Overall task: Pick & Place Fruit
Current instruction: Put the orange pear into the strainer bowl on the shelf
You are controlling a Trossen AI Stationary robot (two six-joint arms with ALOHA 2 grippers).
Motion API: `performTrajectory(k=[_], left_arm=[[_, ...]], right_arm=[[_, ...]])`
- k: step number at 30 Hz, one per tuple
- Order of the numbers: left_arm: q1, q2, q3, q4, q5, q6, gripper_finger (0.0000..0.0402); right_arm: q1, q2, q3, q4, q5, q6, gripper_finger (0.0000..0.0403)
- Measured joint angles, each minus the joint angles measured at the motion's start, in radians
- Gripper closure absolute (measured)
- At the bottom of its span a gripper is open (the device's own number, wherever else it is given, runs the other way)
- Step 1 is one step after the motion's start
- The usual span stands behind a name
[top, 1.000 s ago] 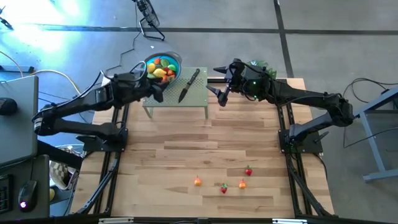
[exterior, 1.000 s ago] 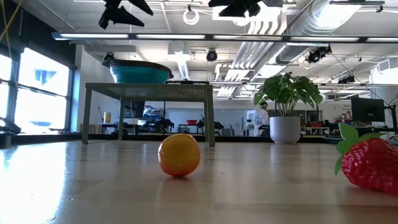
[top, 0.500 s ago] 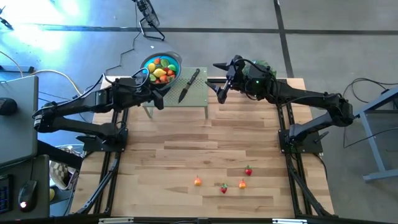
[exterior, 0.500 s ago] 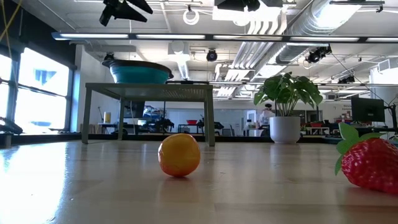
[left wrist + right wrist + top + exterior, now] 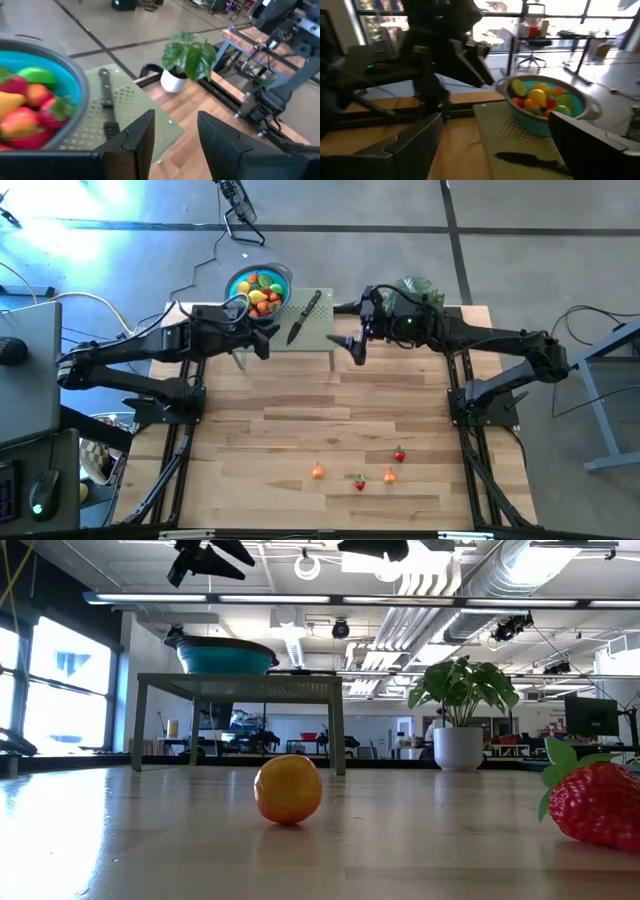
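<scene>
Both arms hang above the small green stand (image 5: 285, 330) at the far edge of the table (image 5: 300, 410), with no fruit in either grip. The left gripper (image 5: 262, 340) sits beside the blue bowl (image 5: 262, 288), its fingers (image 5: 137, 142) parted by a narrow gap with nothing between them. The right gripper (image 5: 352, 340) hangs just off the stand's other end, fingers (image 5: 415, 145) spread wide and empty.

Judged step: between picks, neither arm yet committed to a piece. The bowl is heaped with fruit (image 5: 258, 290) to the left of the left gripper, while four loose pieces lie well apart from both grippers near the table's front edge: an orange (image 5: 318, 471), two strawberries (image 5: 399, 455) (image 5: 359, 483) and a small orange-red piece (image 5: 389, 476). The next move probably calls for one arm to reach well forward and down, centre open fingers over a single piece, and close gently.

The fruit looks small, smooth and glossy; the round orange (image 5: 288, 789) may roll if nudged, and the strawberry (image 5: 592, 802) carries a green leafy cap. A black-handled knife (image 5: 303, 316) lies on the stand between the grippers.
</scene>
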Motion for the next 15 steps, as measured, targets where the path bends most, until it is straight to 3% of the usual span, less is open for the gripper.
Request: performTrajectory(k=[5, 15], left_arm=[[-0.042, 0.038, 0.0, 0.009, -0.003, 0.011, 0.0258], [-0.102, 0.034, 0.0, 0.016, -0.009, 0.064, 0.0258]], right_arm=[[0.047, 0.0, 0.0, -0.009, -0.047, 0.011, 0.005], [0.138, -0.006, 0.0, -0.006, 0.106, 0.039, 0.005]])
